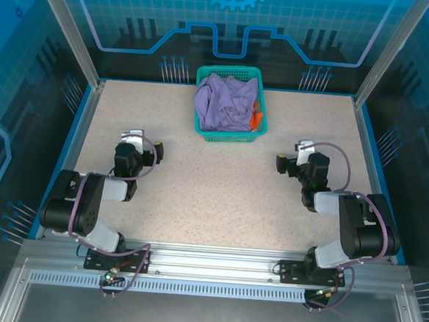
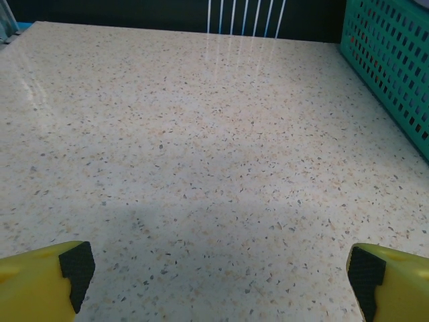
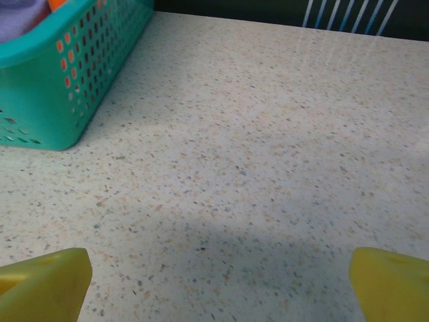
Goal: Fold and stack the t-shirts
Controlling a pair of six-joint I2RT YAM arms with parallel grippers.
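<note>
A crumpled lavender-purple t-shirt [image 1: 225,101] fills the teal mesh basket [image 1: 228,136] at the back middle of the table. An orange t-shirt [image 1: 256,118] peeks out along the basket's right side, mostly buried under the purple one. In the right wrist view, bits of purple t-shirt [image 3: 20,13] and orange t-shirt [image 3: 57,3] show over the basket's rim. My left gripper [image 1: 137,136] stands open at the left of the table, well short of the basket, nothing between its fingers [image 2: 77,267]. On the right, my right gripper [image 1: 301,149] is open and empty too, its yellow fingers [image 3: 57,278] spread wide.
The speckled tabletop [image 1: 212,190] stretches between the two arms. The basket's wall [image 2: 395,60] stands at the far right of the left wrist view, and the basket's corner [image 3: 60,87] at the upper left of the right wrist view. Blue enclosure walls ring the table.
</note>
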